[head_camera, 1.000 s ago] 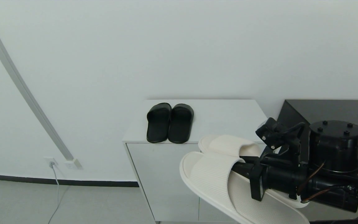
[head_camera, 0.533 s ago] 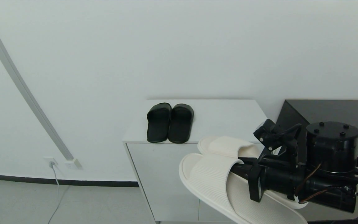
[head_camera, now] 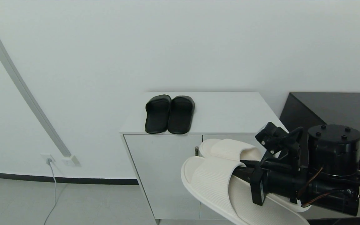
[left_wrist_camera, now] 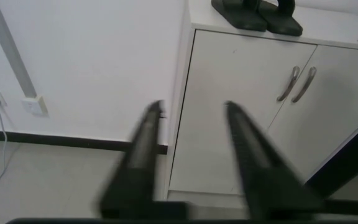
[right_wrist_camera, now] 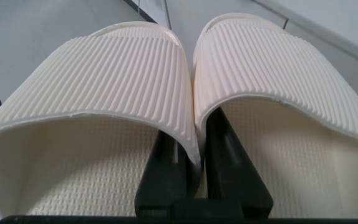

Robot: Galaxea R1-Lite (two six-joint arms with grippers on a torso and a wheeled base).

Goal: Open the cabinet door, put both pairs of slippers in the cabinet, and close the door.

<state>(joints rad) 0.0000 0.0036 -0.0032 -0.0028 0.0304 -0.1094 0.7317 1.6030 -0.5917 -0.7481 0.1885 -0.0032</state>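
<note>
A pair of black slippers [head_camera: 169, 114] lies side by side on the left part of the white cabinet's top [head_camera: 230, 112]. Both cabinet doors [head_camera: 164, 175] are closed, and their two handles [left_wrist_camera: 297, 84] meet at the middle. My right gripper [head_camera: 240, 170] hangs in front of the right door, shut on the touching inner strap edges of the white slippers [head_camera: 217, 184]. In the right wrist view both ribbed straps [right_wrist_camera: 123, 81] arch over the gripper [right_wrist_camera: 197, 155]. My left gripper [left_wrist_camera: 194, 109] is open and holds nothing, low down in front of the cabinet's left side, with the black slippers [left_wrist_camera: 257, 11] above it.
A dark table [head_camera: 333, 109] adjoins the cabinet on the right. Left of the cabinet there is open grey floor [head_camera: 73, 203], a wall socket with a hanging cable [head_camera: 48, 159] and a slanted grey conduit [head_camera: 20, 84] on the wall.
The whole head picture has shifted: the cabinet sits higher and its door handle now shows, so the camera moved. The right gripper still holds the white slippers in the same pose.
</note>
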